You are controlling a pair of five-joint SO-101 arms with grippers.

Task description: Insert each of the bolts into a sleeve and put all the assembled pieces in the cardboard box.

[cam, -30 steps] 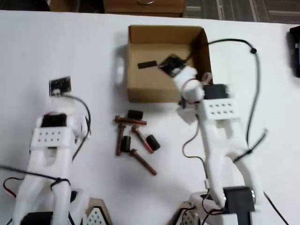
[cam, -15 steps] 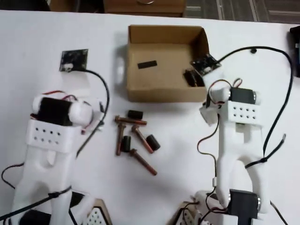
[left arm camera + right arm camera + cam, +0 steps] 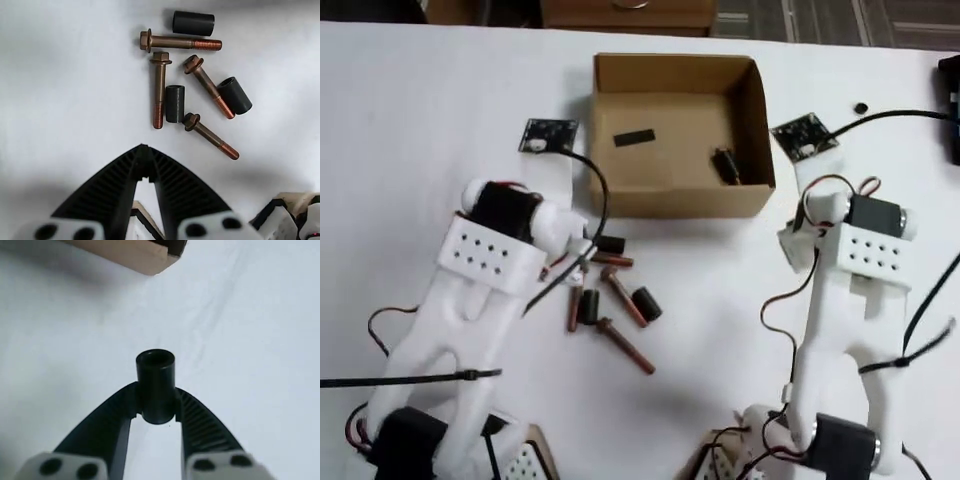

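Note:
Several copper bolts and three black sleeves lie loose on the white table, just beyond my left gripper, which is shut and holds nothing. From above, the left arm sits right beside this pile. My right gripper is shut on a black sleeve, held upright with its hollow end showing, low over the table near a corner of the cardboard box. The right arm stands right of the box. A bolt-and-sleeve piece lies inside the box.
A flat black piece also lies in the box. A dark object sits at the table's right edge. Cables trail from both arms. Bare white table lies to the left of the box and between the two arms.
My right arm has drawn back from over the box to its right side. My left arm has swung rightward to the edge of the bolt pile.

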